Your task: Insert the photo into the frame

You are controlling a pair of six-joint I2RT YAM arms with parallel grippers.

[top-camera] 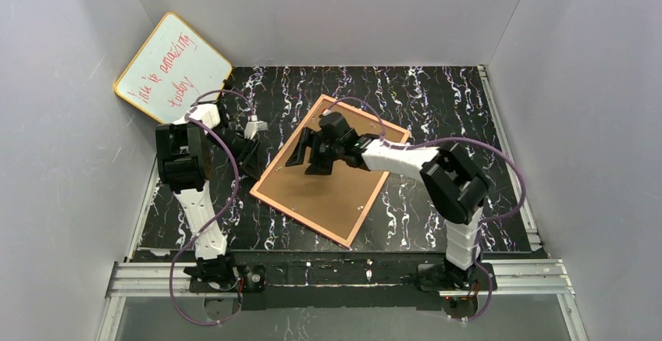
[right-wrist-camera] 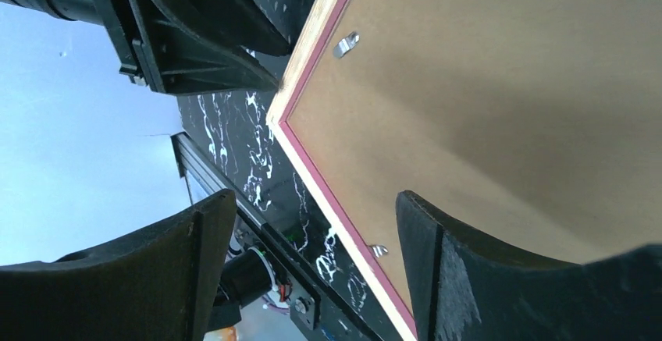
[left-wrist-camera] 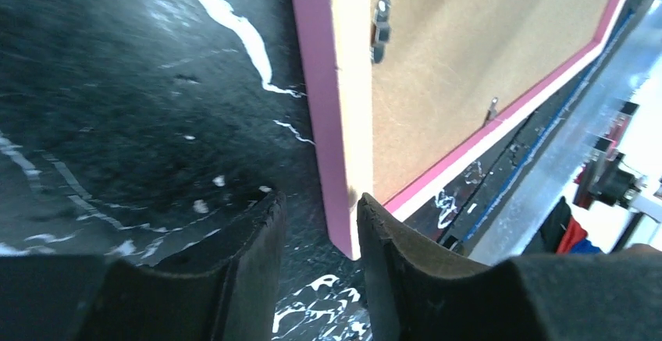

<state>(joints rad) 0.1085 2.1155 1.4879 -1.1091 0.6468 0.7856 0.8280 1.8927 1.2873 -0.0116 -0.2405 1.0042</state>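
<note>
Found the frame [top-camera: 297, 219] rear-up mid-picture on the table [top-camera: 437, 99], its left corner between the parted jaws of the left claw [left-wrist-camera: 320, 198] (unpinched), right claw [right-wrist-camera: 316, 197] spread wide above; seemingly needed a square, gentle squeeze.

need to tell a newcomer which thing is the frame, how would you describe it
On the black marbled table, look at the middle, not the far left corner where a yellow-edged whiteboard leans. The frame is the big flat rectangle lying face down at an angle, brown backing board up; its thin pink edge sets it apart.
</note>
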